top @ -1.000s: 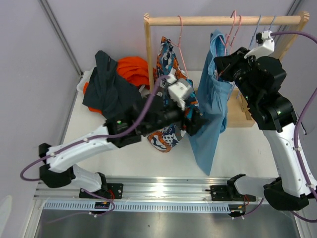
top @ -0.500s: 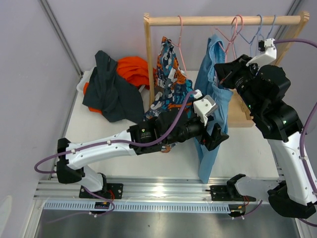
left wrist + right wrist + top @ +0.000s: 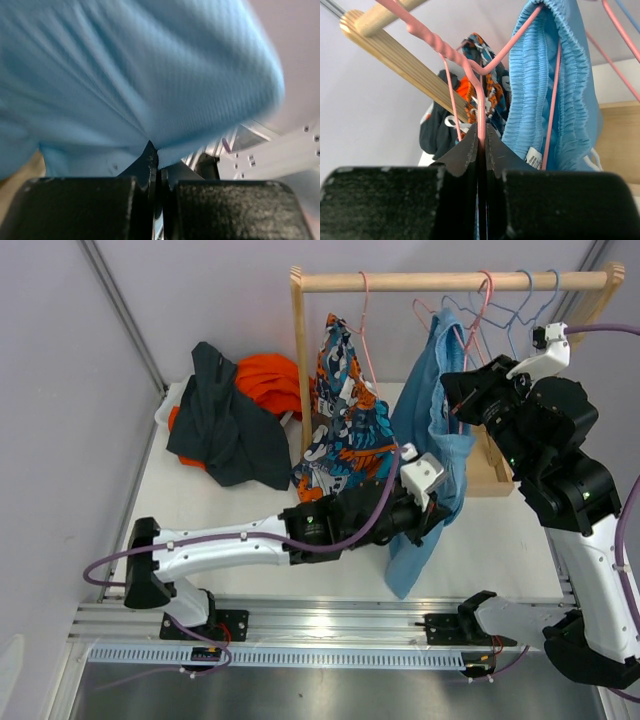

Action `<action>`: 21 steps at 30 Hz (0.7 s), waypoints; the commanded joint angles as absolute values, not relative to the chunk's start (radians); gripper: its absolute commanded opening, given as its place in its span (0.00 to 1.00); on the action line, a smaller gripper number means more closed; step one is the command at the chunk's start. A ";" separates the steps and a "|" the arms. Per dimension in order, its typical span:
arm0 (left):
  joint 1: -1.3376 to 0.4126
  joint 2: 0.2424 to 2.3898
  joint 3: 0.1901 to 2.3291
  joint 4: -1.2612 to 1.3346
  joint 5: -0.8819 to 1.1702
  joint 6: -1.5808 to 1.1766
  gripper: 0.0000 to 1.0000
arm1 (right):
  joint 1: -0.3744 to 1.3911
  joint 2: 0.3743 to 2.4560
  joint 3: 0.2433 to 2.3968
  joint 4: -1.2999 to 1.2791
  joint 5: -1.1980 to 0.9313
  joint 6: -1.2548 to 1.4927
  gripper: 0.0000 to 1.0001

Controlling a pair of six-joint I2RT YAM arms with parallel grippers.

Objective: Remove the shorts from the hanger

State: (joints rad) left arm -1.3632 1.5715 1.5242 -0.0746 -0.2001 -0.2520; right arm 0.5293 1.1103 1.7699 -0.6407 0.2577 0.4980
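2 grips: left gripper [image 3: 155,152] pinched on light blue shorts [image 3: 140,65], right gripper [image 3: 481,136] clamped on pink hanger [image 3: 447,45]; shorts best pulled down, hanger steadied.

Light blue shorts [image 3: 420,430] are hung but tugged sideways, cartoon-print pair [image 3: 340,410] hung beside, dark teal pair [image 3: 225,425] and orange pair [image 3: 270,380] heaped left.

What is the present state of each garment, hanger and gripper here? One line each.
light blue shorts, hanging on the pink hanger
pink hanger, hooked on the rail
cartoon print shorts, hanging from the rail
dark teal shorts, lying heaped, not hung
orange shorts, lying partly under them
left gripper, shut on the light blue shorts
right gripper, shut on the pink hanger
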 commanded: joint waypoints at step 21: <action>-1.554 1.497 1.440 -0.128 -0.561 -0.255 0.00 | 0.499 1.046 1.934 -0.764 0.262 0.527 0.00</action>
State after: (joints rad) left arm -1.6196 1.4620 1.2842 -0.0608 -0.5438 -0.3004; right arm 0.5068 1.1027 1.9114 -0.8204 0.2573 0.4885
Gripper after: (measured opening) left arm 0.017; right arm 0.066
